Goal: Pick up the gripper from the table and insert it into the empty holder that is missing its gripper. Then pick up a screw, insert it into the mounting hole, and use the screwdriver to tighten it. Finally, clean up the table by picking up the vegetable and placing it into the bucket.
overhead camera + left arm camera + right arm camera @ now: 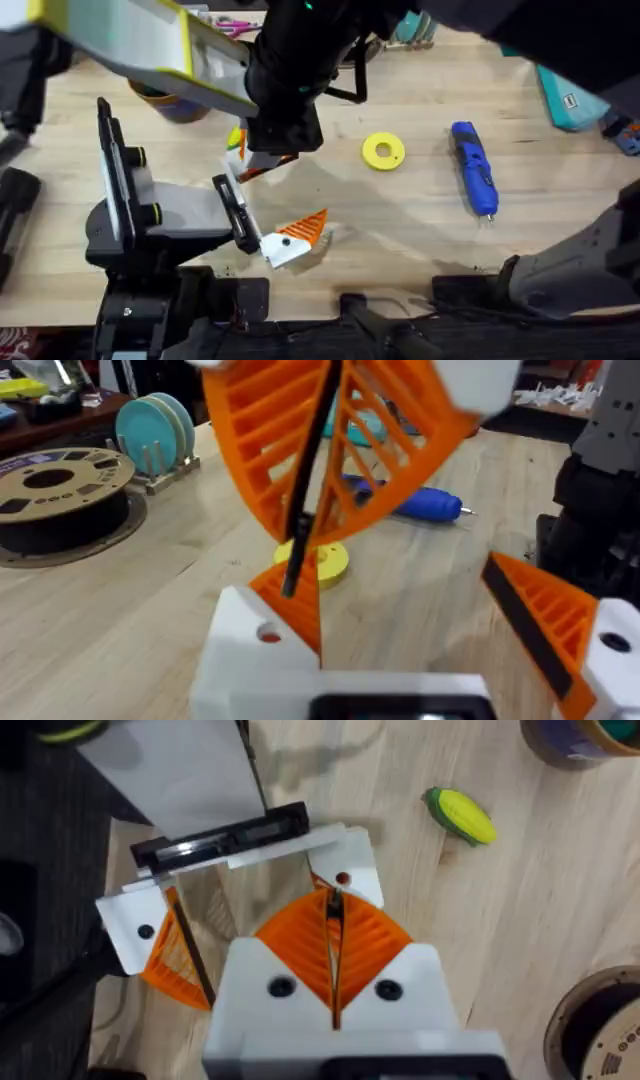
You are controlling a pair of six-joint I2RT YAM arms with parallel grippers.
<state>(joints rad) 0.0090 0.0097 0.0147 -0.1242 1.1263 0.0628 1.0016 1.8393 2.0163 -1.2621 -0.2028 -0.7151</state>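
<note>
- The right gripper [333, 907] reaches across the middle of the table [420, 230]. Its orange fingers are closed and appear to pinch a small black screw above the holder [250, 647].
- The left gripper [385, 598] is spread wide, with a white, orange-tipped finger on each side.
- I judge the screw light, stiff and thin, so it should not slip. The flat faces suit the hold, and any tilt could jam it in the hole.
- The holder's red-ringed mounting hole faces up beside the tip, and I have to keep it uncovered.
- Room is tight here, with the two grippers nose to nose. A straight pull-back looks safest.
- The blue screwdriver [473, 168] lies well off to the right beyond a yellow ring [383, 151], with bare boards around it.
- The vegetable [460, 815], a toy corn cob, lies left of centre near the bucket [585, 735].
</note>
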